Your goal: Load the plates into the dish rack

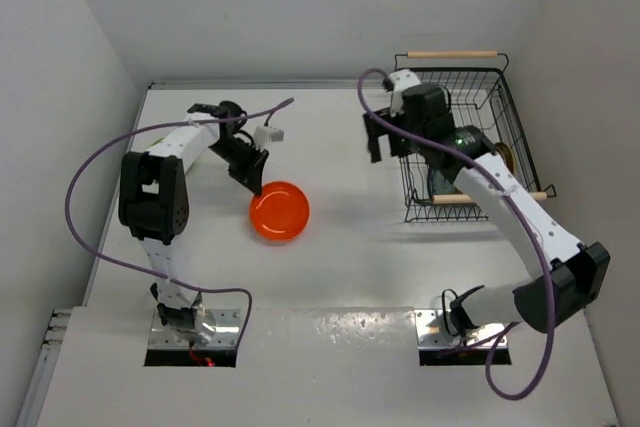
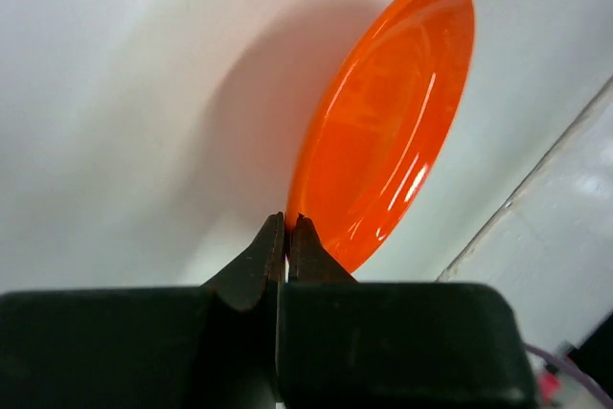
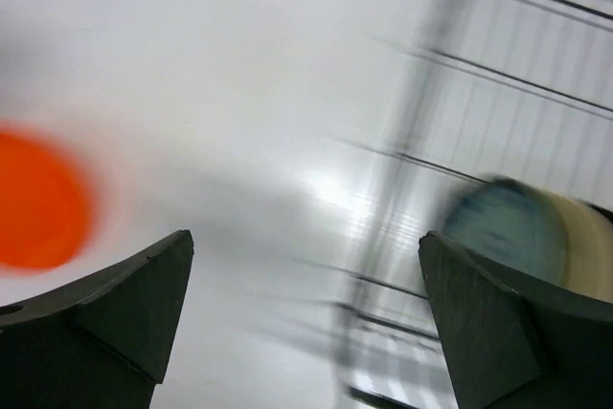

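Observation:
The orange-red plate [image 1: 280, 212] is held above the white table, left of centre. My left gripper [image 1: 254, 185] is shut on its far-left rim. In the left wrist view the gripper [image 2: 287, 233] pinches the edge of the plate [image 2: 388, 126], which casts a broad shadow. The black wire dish rack [image 1: 518, 122] stands at the right. My right gripper [image 1: 384, 143] is open and empty, hovering just left of the rack. The blurred right wrist view shows the gripper [image 3: 305, 241], the orange-red plate [image 3: 38, 200], rack wires [image 3: 450, 155], a teal plate [image 3: 508, 227] and a cream plate [image 3: 586, 237].
The rack has wooden rod handles at the back [image 1: 452, 54] and the front [image 1: 470, 199]. A teal plate [image 1: 440, 185] and a gold-brown plate [image 1: 504, 155] show inside it, partly hidden by the right arm. Purple cables loop beside both arms.

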{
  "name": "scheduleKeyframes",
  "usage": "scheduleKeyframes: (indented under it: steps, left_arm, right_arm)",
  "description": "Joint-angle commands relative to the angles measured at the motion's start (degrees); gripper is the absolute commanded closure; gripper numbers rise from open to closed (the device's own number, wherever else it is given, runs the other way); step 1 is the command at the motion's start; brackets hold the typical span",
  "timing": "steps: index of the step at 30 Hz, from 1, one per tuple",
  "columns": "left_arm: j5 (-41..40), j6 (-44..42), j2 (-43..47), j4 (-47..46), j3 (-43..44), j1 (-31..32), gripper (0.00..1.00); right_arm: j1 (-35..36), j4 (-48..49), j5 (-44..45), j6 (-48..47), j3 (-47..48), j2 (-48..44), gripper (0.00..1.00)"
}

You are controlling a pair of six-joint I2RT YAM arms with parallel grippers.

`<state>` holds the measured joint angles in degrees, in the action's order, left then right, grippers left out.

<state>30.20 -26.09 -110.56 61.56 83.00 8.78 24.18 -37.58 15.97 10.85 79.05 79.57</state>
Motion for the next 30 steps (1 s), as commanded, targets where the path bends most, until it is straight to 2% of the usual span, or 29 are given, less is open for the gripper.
scheduleKeyframes:
  steps: [1, 2, 3, 6, 8, 10, 11, 12, 14, 16, 17, 19, 20, 22, 23, 24, 27, 28, 29, 30]
  left_arm:
    - [13.8, -2.6, 6.2, 4.0, 7.2, 1.0, 1.00]
    - [16.0, -3.3, 6.8, 4.9, 9.6, 1.8, 1.00]
    - [17.8, -5.3, 7.3, 5.8, 10.6, 2.5, 1.00]
    - [23.2, -9.3, 10.4, 8.6, 13.2, 3.0, 1.00]
    - [26.4, -11.7, 12.6, 10.9, 14.6, 3.0, 1.00]
    - [27.0, -12.4, 14.1, 10.9, 15.6, 3.0, 1.00]
    - [27.5, -12.4, 14.8, 10.9, 15.6, 3.0, 1.00]
    - [27.5, -12.4, 15.3, 10.9, 15.6, 3.0, 1.00]
    - [26.8, -12.4, 16.1, 10.9, 15.6, 3.0, 1.00]
    - [24.3, -10.2, 16.7, 8.7, 15.6, 3.0, 1.00]
    - [20.2, -6.6, 17.3, 7.4, 15.6, 2.5, 0.80]
    - [14.8, -2.7, 17.3, 3.2, 15.6, 1.3, 0.51]
    - [7.5, 2.5, 17.9, 1.3, 15.6, -0.3, 0.32]
    - [0.1, 7.3, 17.9, -3.7, 15.6, -3.0, 0.19]
    - [-3.6, 11.2, 17.9, -5.0, 16.2, -6.5, 0.08]
    - [-10.4, 12.8, 17.9, -6.4, 16.2, -8.3, 0.05]
    - [-18.6, 16.0, 17.1, -9.2, 16.8, -16.0, 0.00]
    - [-19.3, 16.7, 15.9, -10.0, 16.8, -20.0, 0.00]
    - [-19.8, 16.7, 15.1, -10.0, 16.8, -20.0, 0.00]
    - [-19.8, 16.7, 14.3, -10.5, 16.8, -23.6, 0.00]
  right_arm:
    - [4.7, 11.4, -23.3, 4.1, -4.9, -2.0, 0.00]
    - [7.9, 14.1, -25.9, 4.8, -9.0, -2.0, 0.00]
    - [8.9, 21.8, -29.5, 7.1, -10.2, -1.9, 0.00]
    - [13.2, 28.0, -31.3, 11.6, -12.7, 2.3, 0.00]
    - [14.7, 27.9, -31.2, 13.1, -10.9, 4.6, 0.00]
    - [15.7, 27.0, -30.8, 13.3, -7.4, 8.8, 0.11]
    - [16.1, 27.0, -30.6, 14.1, -6.8, 9.6, 0.20]
    - [16.8, 27.3, -30.3, 14.5, -5.8, 10.9, 0.40]
    - [17.0, 28.6, -28.9, 15.4, -5.7, 11.0, 0.73]
    - [17.0, 30.1, -26.4, 16.4, -6.9, 9.6, 1.00]
    - [17.0, 30.7, -21.7, 16.2, -7.8, 8.2, 1.00]
    - [16.2, 30.2, -18.4, 15.2, -8.2, 5.4, 1.00]
    - [15.7, 28.2, -13.5, 13.5, -7.7, 4.9, 1.00]
    - [13.2, 23.1, -7.1, 12.4, -3.6, 4.0, 1.00]
    - [12.3, 17.2, -2.2, 11.4, -2.2, 3.8, 1.00]
    - [11.6, 15.2, 0.8, 8.9, -1.0, 3.9, 1.00]
    - [5.5, 8.2, 15.2, 3.5, 5.7, 4.7, 1.00]
    - [3.3, 4.7, 19.1, -0.1, 7.6, 5.8, 1.00]
    - [1.0, 4.7, 19.1, -0.1, 8.3, 6.8, 1.00]
    - [0.0, 3.0, 22.1, -1.1, 9.2, 7.3, 1.00]
